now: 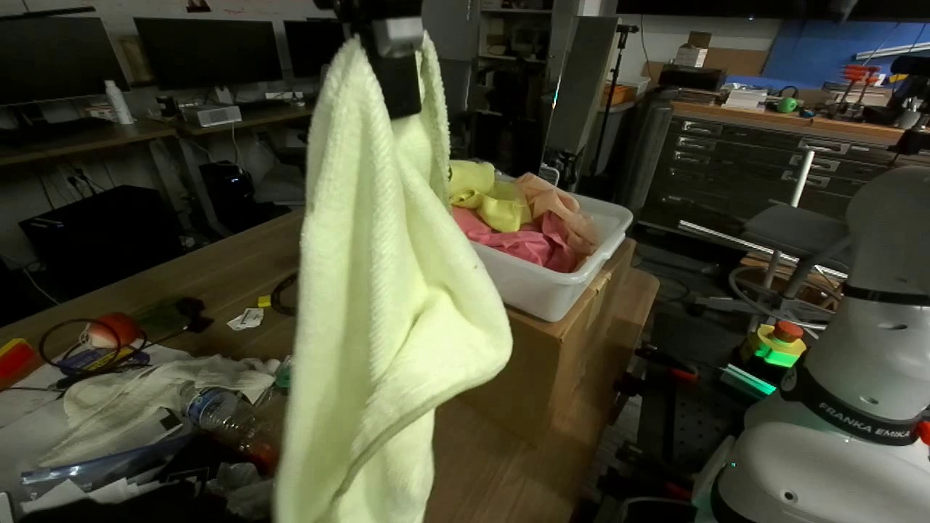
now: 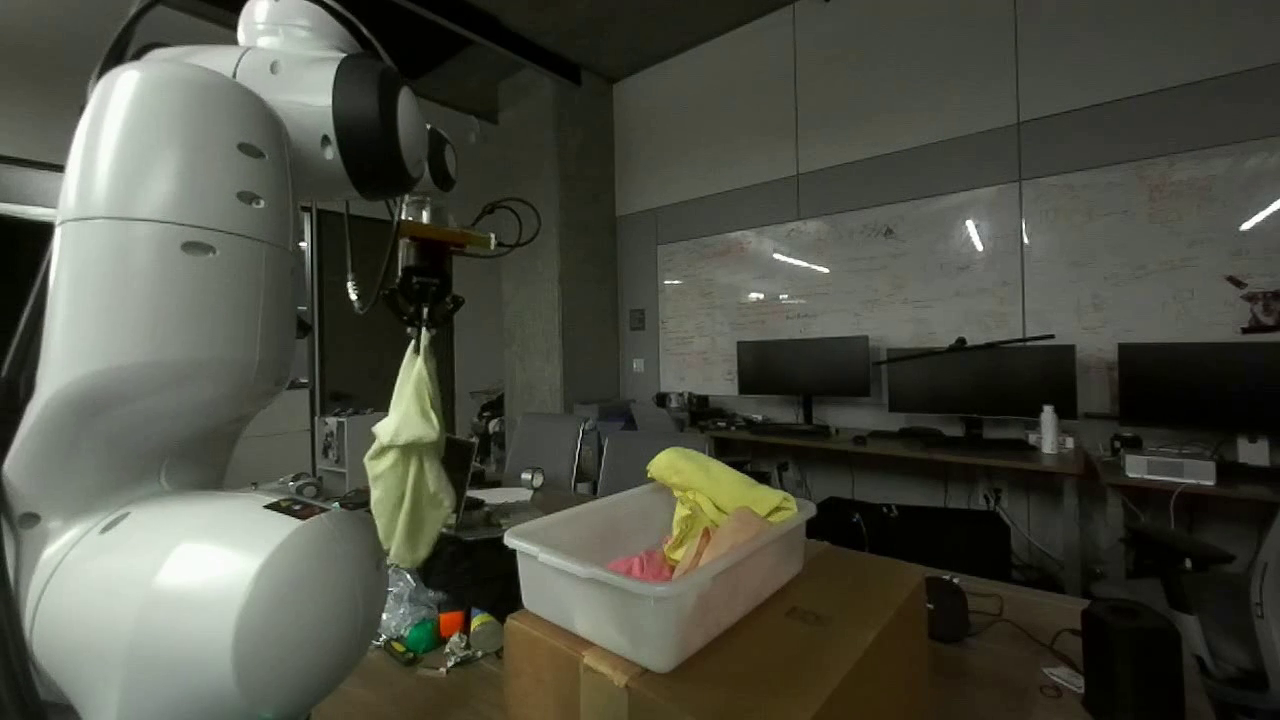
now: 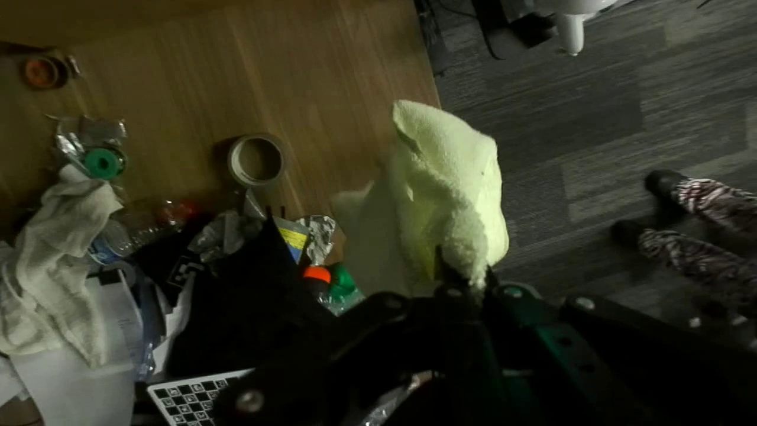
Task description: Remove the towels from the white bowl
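Note:
A pale yellow-green towel (image 1: 392, 290) hangs down from my gripper in all views. My gripper (image 2: 424, 322) is shut on its top end and holds it in the air, beside the white bowl and away from it. The towel also shows in an exterior view (image 2: 408, 470) and below the fingers (image 3: 464, 269) in the wrist view (image 3: 449, 177). The white bowl is a rectangular tub (image 2: 600, 600), in both exterior views (image 1: 519, 280). In it lie a yellow towel (image 2: 710, 490), a pink towel (image 1: 527, 247) and a peach towel (image 1: 545, 200). The bowl is out of the wrist view.
The bowl stands on a cardboard box (image 2: 800, 640) on a wooden table (image 3: 331, 77). Clutter covers part of the table: a whitish cloth (image 3: 47, 266), a plastic bottle (image 1: 218, 410), a tape roll (image 3: 236, 165) and a black cloth-like item (image 3: 242, 313). Dark floor (image 3: 591, 118) lies past the table edge.

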You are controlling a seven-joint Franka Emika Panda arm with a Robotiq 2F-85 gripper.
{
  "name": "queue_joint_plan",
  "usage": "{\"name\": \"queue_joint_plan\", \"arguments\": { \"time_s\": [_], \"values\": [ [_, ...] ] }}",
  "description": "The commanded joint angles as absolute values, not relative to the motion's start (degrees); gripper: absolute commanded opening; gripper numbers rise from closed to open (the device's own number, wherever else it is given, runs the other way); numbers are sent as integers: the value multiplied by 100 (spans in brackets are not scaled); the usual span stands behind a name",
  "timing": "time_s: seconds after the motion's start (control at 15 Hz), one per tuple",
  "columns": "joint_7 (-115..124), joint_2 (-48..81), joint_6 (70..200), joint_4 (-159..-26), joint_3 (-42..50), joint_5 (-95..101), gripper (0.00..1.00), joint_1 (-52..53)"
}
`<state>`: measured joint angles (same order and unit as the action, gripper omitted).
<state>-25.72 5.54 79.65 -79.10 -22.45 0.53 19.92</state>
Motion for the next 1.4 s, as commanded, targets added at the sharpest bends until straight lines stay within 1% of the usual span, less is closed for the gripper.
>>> {"name": "queue_joint_plan", "arguments": {
  "time_s": [0.0,0.07,0.13,0.2,0.47,0.67,0.73,0.8,0.87,1.33],
  "values": [
    [-2707,859,7613,-7290,-2204,-185,5,2042],
    [-2636,834,7643,-7320,-2211,8,30,2083],
    [-2693,813,7660,-7343,-2214,120,30,2097],
    [-2673,783,7688,-7391,-2210,235,36,2110],
    [-2573,576,7922,-7753,-2215,931,65,2039],
    [-2227,212,8653,-8406,-2017,1385,87,1824],
    [-2136,31,8936,-8717,-1903,1387,96,1697],
    [-2028,-114,9236,-9018,-1791,1368,99,1586],
    [-1967,-316,9515,-9371,-1650,1321,100,1445],
    [-1166,-1254,11123,-11496,-725,1503,100,693]
  ]
}}
